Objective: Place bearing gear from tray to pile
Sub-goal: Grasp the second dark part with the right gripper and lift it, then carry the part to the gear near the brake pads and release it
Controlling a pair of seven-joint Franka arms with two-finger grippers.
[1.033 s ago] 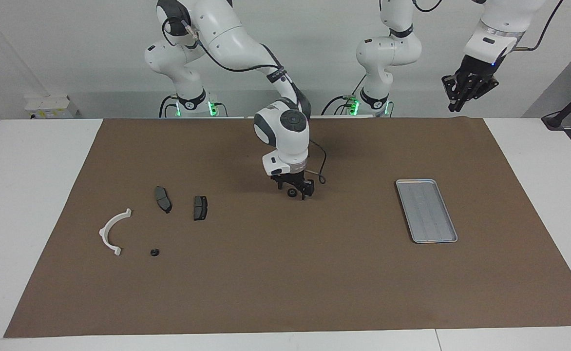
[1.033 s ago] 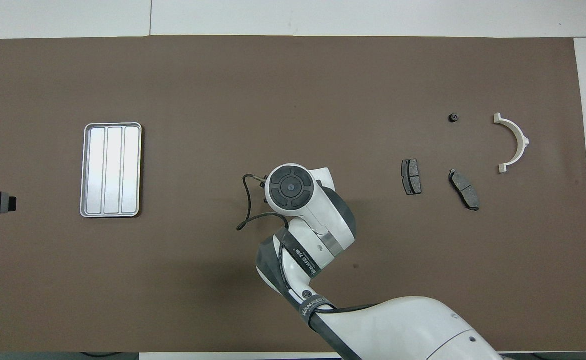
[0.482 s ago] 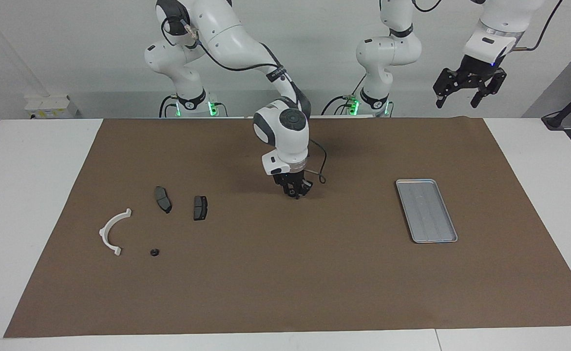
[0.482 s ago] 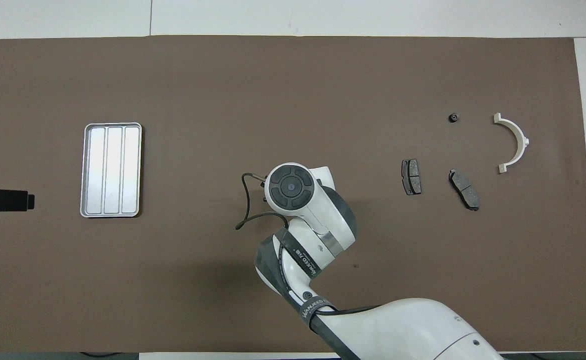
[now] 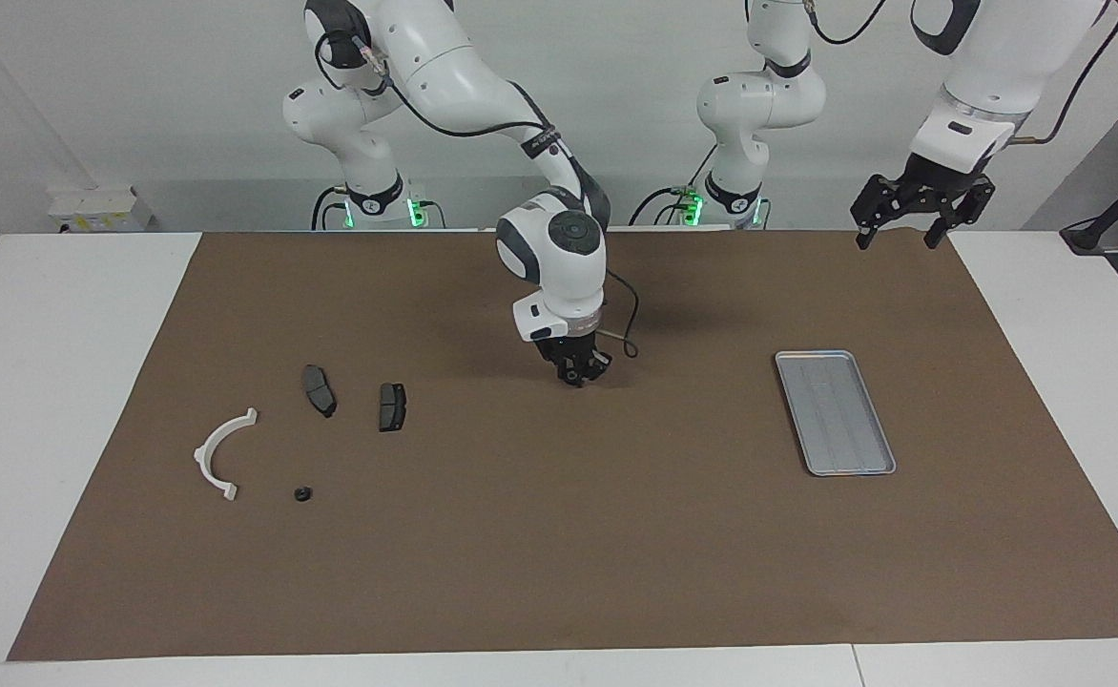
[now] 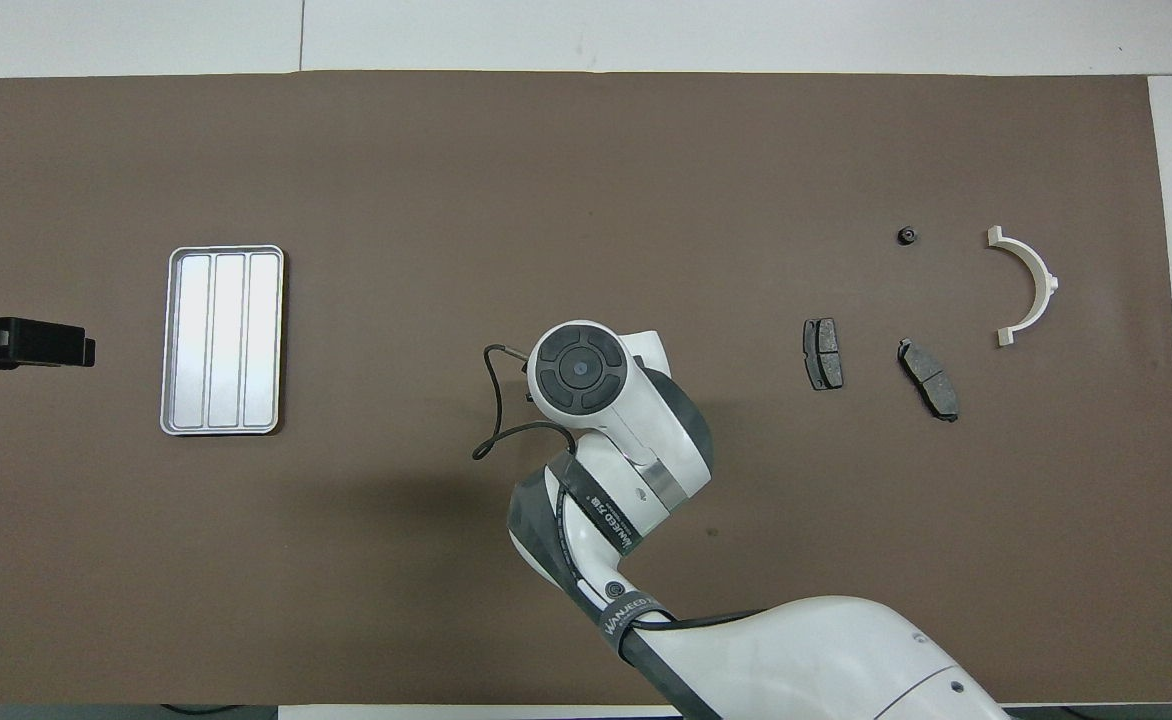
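Gear (image 5: 572, 379): small dark part clamped in right hand (image 5: 573, 374), low over middle of brown mat (image 5: 559, 534); hidden under right arm in overhead view. Tray (image 5: 836, 412): flat on mat toward left arm's end of table (image 5: 63, 382), nothing in it. Left hand (image 5: 910, 212): raised near middle of mat's left edge, fingers spread apart, holding nothing. Pile toward right arm's end: two dark pads (image 5: 319, 390) (image 5: 392, 406), white half-ring bracket (image 5: 220, 450), second small gear (image 5: 302, 494) beside bracket.
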